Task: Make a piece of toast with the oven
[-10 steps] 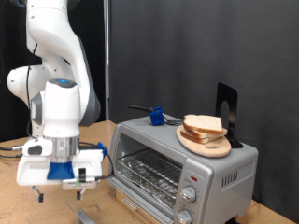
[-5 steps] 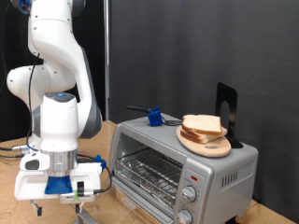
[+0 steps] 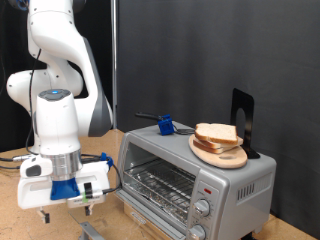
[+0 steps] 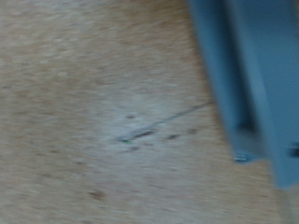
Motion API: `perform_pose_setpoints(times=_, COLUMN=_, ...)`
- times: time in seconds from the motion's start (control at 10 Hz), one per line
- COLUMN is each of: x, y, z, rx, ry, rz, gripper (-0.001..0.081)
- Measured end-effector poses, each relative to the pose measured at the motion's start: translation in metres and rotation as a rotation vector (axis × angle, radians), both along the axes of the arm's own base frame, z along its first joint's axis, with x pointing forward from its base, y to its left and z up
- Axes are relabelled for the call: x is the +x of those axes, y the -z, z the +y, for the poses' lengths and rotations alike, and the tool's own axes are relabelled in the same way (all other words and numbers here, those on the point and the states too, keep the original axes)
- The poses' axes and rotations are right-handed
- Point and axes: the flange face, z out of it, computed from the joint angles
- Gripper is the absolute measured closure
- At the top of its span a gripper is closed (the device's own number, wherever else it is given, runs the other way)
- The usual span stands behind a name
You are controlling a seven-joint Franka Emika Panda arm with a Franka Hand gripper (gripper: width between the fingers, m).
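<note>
Round wooden plate (image 3: 222, 154) on the appliance top; blue object (image 3: 167, 125) near its rear; black stand (image 3: 243, 120) upright behind plate; wooden tabletop (image 3: 12, 220) below; dark backdrop (image 3: 190, 50)

toast (image 3: 217, 133) atop oven (image 3: 195, 170), pincer (image 3: 65, 210) seemingly left

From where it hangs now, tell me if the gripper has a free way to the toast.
Probably not. The toast lies uncovered on a plate atop the oven; the gripper hangs low beside the oven, with the oven's body between them.

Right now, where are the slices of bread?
In the exterior view's right half, the two slices of toast lie on a round wooden plate atop the oven.
</note>
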Motion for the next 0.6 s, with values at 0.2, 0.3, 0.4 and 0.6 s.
perform_pose_setpoints(times=0.2, x=-0.001, y=-0.03, z=0.007, rx=0.135, ry=-0.078, rz=-0.056, gripper=-0.0002)
perform_pose_setpoints(times=0.3, x=-0.003, y=-0.044, z=0.008, rx=0.182, ry=-0.116, rz=-0.07, gripper=-0.0002)
perform_pose_setpoints(times=0.4, x=-0.006, y=-0.059, z=0.009, rx=0.223, ry=-0.141, rz=-0.076, gripper=-0.0002)
perform_pose_setpoints(times=0.6, x=-0.013, y=-0.09, z=0.005, rx=0.288, ry=-0.18, rz=-0.077, gripper=-0.0002)
